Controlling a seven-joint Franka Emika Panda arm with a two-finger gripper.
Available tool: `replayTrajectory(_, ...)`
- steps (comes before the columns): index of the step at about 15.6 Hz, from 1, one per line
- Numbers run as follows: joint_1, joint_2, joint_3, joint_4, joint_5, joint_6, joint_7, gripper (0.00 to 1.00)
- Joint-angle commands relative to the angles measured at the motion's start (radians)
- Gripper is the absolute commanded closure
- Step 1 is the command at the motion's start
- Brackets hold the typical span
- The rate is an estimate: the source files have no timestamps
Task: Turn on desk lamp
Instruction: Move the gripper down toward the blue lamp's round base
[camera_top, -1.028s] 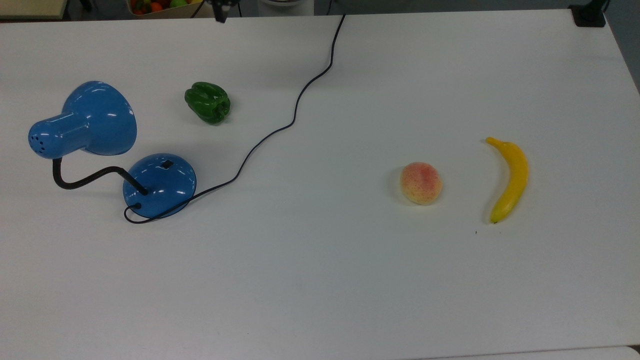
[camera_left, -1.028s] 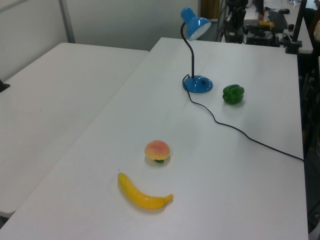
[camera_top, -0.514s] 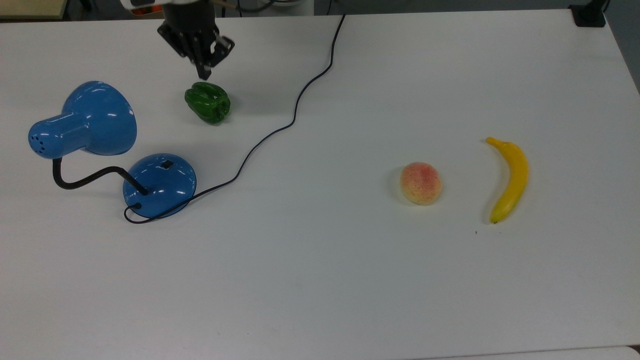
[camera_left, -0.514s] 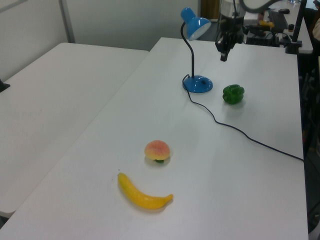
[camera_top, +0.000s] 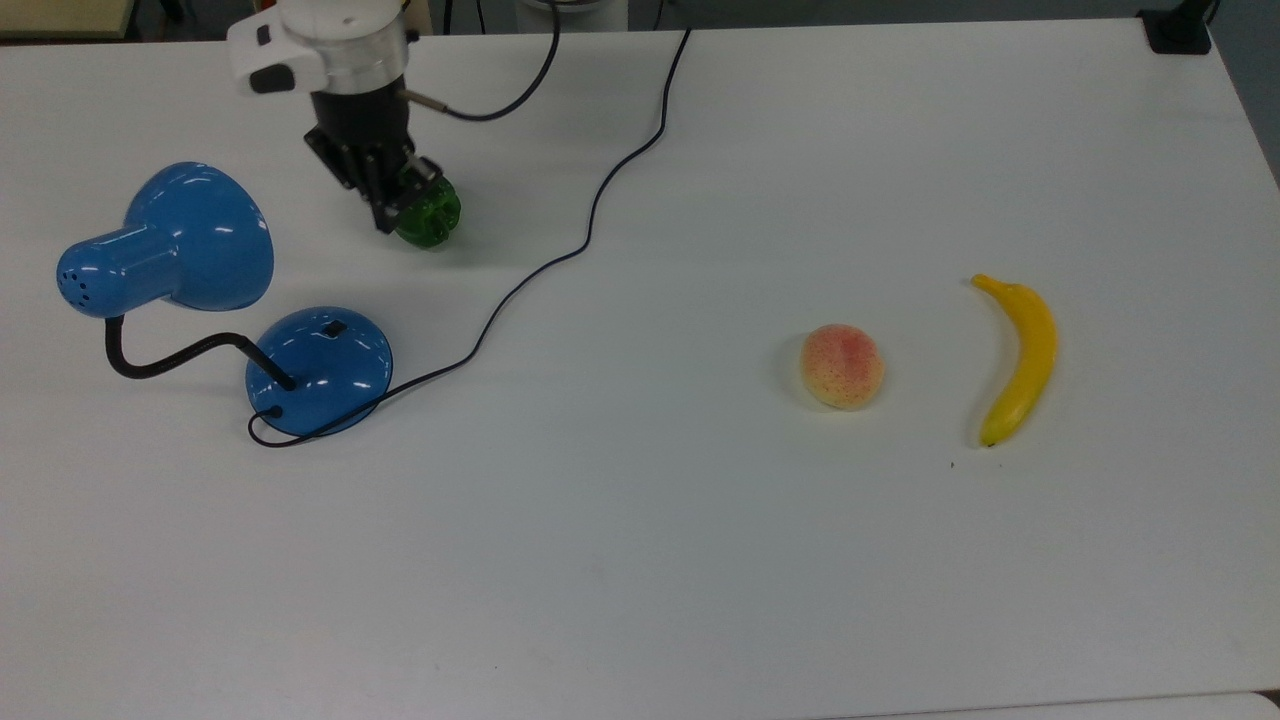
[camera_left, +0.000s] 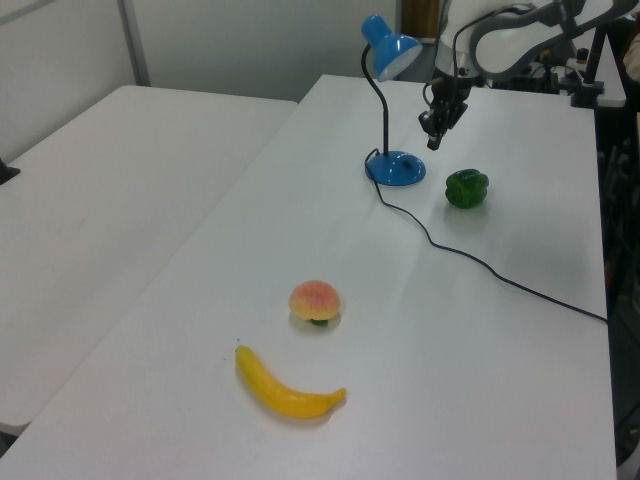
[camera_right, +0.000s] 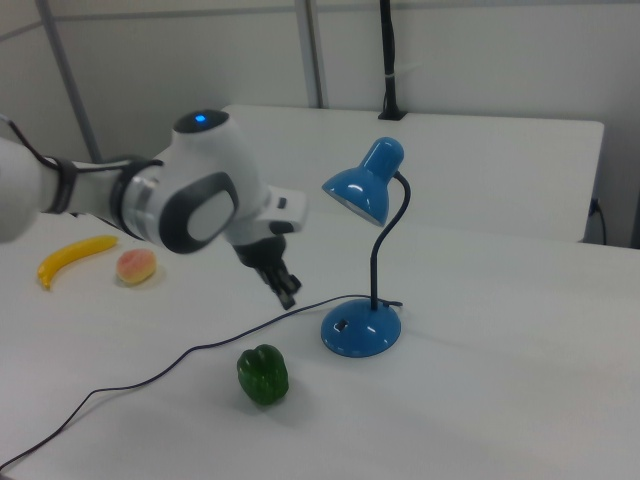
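The blue desk lamp stands at the top view's left, with its domed base (camera_top: 320, 370), a small black switch (camera_top: 335, 327) on the dome and its bell shade (camera_top: 200, 235) on a black gooseneck. My gripper (camera_top: 385, 222) hangs in the air with its fingers together, holding nothing. It is beyond the base and overlaps the green pepper's (camera_top: 432, 215) left side. In the left view the gripper (camera_left: 433, 143) hovers just right of and above the lamp base (camera_left: 397, 168). In the right view the gripper (camera_right: 288, 298) is left of the base (camera_right: 360, 330) and its switch (camera_right: 342, 325).
The lamp's thin black cord (camera_top: 590, 220) snakes from the base to the table's far edge. A green pepper (camera_right: 263, 374) lies near the base. A peach (camera_top: 842, 366) and a banana (camera_top: 1020, 360) lie far off at the top view's right.
The arm has come in from the table's far edge and moved down toward the lamp base, now overlapping the pepper in the top view. The lamp and the fruit have not moved.
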Motion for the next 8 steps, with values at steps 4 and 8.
replayTrajectory(4, -0.051, 0.098, -0.003, 0.000, -0.051, 0.202, 0.033, 1.00)
replayTrajectory(8, -0.060, 0.149, -0.003, 0.005, -0.084, 0.300, 0.031, 1.00)
